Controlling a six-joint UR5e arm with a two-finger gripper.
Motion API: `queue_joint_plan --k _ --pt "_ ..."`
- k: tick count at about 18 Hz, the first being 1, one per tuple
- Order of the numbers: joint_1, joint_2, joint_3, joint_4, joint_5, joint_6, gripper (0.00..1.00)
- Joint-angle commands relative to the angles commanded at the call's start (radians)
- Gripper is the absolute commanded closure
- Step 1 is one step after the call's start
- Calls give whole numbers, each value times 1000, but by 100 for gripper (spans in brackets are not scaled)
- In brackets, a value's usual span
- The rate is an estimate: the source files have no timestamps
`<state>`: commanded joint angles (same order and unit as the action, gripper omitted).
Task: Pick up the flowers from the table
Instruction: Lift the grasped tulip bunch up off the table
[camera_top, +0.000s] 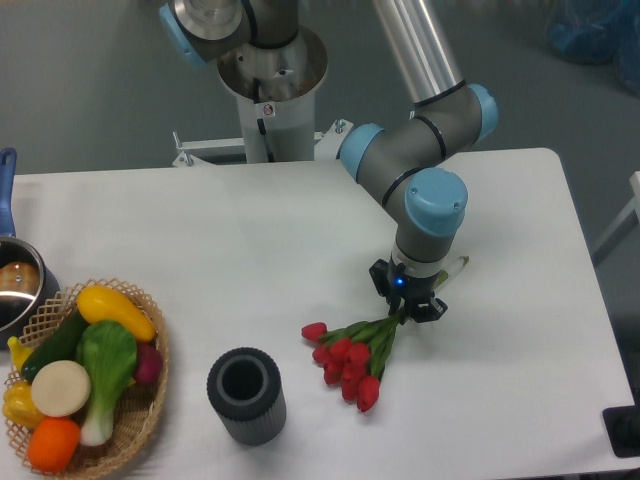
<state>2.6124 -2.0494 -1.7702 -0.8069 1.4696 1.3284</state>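
Note:
The flowers (347, 361), a bunch of red tulips with green stems and leaves, lie on the white table (250, 240) at the front right of centre, buds pointing to the front left. My gripper (408, 310) points straight down over the stem end of the bunch, and the stems run up between its fingers. The gripper body hides the fingertips, so I cannot tell whether they press on the stems. The buds look to rest on the table.
A dark grey ribbed cylinder vase (246, 394) stands open-topped left of the flowers. A wicker basket (150, 400) of vegetables sits at the front left. A metal pot (18, 290) with a blue handle is at the left edge. The arm's base (270, 90) stands behind the table.

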Motion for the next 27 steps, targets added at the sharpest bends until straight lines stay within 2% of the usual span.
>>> queue_joint_plan --k 9,20,27 --pt "15 31 26 -2 -23 2 79" --pt "52 109 74 -3 -294 -11 79" --pt "80 135 169 -3 -601 -70 80"
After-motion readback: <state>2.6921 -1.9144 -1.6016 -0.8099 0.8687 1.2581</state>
